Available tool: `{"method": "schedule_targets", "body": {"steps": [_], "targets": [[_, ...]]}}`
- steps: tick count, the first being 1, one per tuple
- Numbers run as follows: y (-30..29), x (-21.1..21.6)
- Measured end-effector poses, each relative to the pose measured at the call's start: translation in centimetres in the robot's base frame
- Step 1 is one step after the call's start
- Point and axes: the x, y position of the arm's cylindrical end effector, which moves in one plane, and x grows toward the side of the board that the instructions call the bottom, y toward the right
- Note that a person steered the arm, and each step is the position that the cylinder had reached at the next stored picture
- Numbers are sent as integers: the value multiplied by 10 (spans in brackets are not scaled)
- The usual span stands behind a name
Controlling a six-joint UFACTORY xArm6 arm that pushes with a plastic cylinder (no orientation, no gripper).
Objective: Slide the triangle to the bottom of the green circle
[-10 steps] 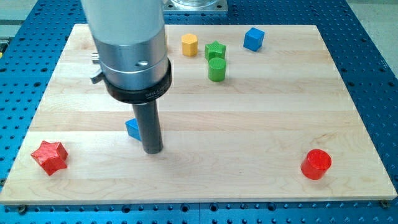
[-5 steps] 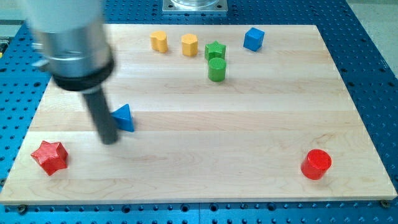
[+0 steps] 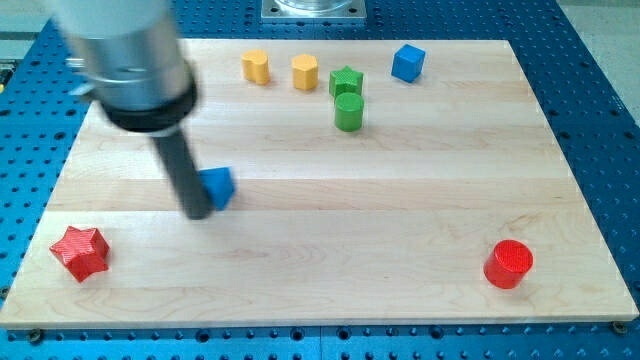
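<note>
The blue triangle (image 3: pixel 218 187) lies on the wooden board (image 3: pixel 400 200), left of centre. My tip (image 3: pixel 197 213) stands right against its left side, touching or nearly touching it; the rod is motion-blurred. The green circle (image 3: pixel 348 111), a short cylinder, stands upper centre, well up and to the right of the triangle.
A green star block (image 3: pixel 346 80) sits just above the green circle. Two yellow blocks (image 3: pixel 256 66) (image 3: pixel 305 72) lie along the top, a blue cube (image 3: pixel 408 62) at top right. A red star (image 3: pixel 80 252) is at bottom left, a red cylinder (image 3: pixel 509 264) at bottom right.
My tip swung left past the triangle, then came back right against its left side. The blue triangle has shifted a little to the right and turned.
</note>
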Motion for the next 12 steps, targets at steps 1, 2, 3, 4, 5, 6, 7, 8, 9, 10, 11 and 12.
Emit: {"method": "schedule_targets", "body": {"steps": [1, 2, 3, 4, 5, 6, 7, 8, 9, 10, 11, 12], "targets": [[66, -57], [65, -93], [-26, -96], [-16, -147], [30, -156], [46, -126], [69, -98], [74, -84], [63, -85], [66, -85], [86, -85], [3, -123]]}}
